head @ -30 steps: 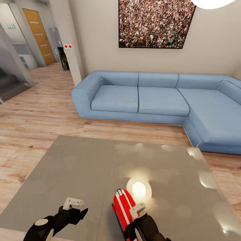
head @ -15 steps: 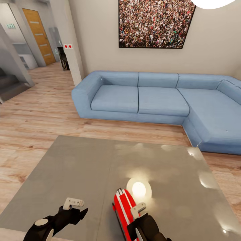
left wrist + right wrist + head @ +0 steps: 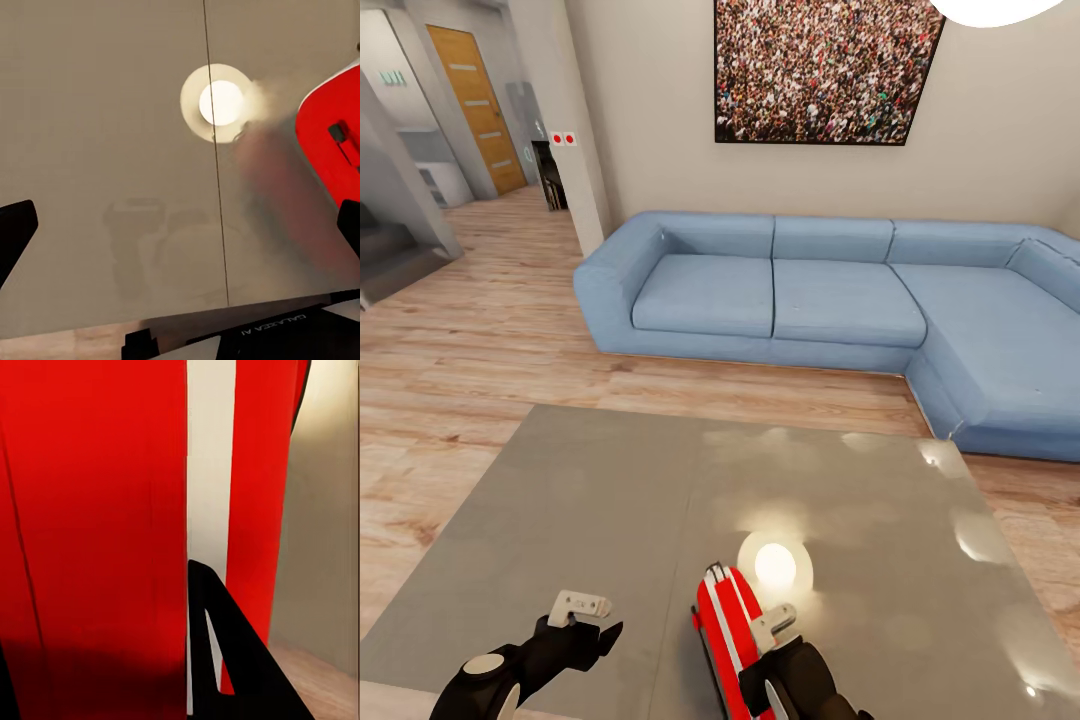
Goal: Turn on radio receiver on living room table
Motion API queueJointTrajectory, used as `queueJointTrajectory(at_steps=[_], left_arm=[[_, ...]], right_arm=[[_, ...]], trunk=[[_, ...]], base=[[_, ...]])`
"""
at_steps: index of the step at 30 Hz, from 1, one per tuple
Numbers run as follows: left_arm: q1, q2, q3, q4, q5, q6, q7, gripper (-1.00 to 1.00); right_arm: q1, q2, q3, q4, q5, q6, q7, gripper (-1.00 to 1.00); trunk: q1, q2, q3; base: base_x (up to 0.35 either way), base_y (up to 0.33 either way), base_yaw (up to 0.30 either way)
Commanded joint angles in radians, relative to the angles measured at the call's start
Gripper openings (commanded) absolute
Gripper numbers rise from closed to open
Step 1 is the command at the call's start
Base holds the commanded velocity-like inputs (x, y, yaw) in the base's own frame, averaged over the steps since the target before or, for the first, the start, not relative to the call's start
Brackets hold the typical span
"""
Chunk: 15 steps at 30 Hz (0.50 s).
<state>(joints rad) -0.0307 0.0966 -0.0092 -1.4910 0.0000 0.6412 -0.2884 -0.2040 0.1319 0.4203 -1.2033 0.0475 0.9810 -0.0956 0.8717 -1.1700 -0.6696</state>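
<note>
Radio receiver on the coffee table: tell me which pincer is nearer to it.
Right. The right pincer is pressed up against the red radio receiver; the left pincer hovers over bare coffee table, well off to the radio's side.

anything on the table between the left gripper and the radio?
Nothing: in the head view, bare table top separates the left gripper from the radio receiver; only a seam line crosses it.

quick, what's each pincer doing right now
Left pincer: open, empty, hovering over the table.
Right pincer: right against the red radio; cannot tell whether it is closed on it.
</note>
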Motion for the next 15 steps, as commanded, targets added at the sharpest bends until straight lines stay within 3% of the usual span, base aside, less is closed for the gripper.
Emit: queueJointTrajectory(at_steps=[1,5,6,9,15], left_arm=[[0.000,0.000,0.000,0.000,0.000,0.000,0.000,1.00],[0.000,0.000,0.000,0.000,0.000,-0.001,0.000,1.00],[0.000,0.000,0.000,0.000,0.000,-0.001,0.000,1.00],[0.000,0.000,0.000,0.000,0.000,-0.001,0.000,1.00],[0.000,0.000,0.000,0.000,0.000,0.000,0.000,1.00]], right_arm=[[0.000,0.000,0.000,-0.007,0.002,0.000,0.000,-1.00],[0.000,-0.003,0.002,-0.073,0.003,0.002,-0.005,-1.00],[0.001,-0.026,0.011,-0.300,0.005,0.066,-0.009,-1.00],[0.001,-0.043,0.013,-0.325,0.005,0.066,-0.009,-1.00],[0.001,-0.050,0.015,-0.346,0.005,0.066,-0.009,-1.00]], trunk=[[0.000,0.000,0.000],[0.000,0.000,0.000],[0.000,0.000,0.000],[0.000,0.000,0.000],[0.000,0.000,0.000]], base=[[0.000,0.000,0.000],[0.000,0.000,0.000],[0.000,0.000,0.000],[0.000,0.000,0.000],[0.000,0.000,0.000]])
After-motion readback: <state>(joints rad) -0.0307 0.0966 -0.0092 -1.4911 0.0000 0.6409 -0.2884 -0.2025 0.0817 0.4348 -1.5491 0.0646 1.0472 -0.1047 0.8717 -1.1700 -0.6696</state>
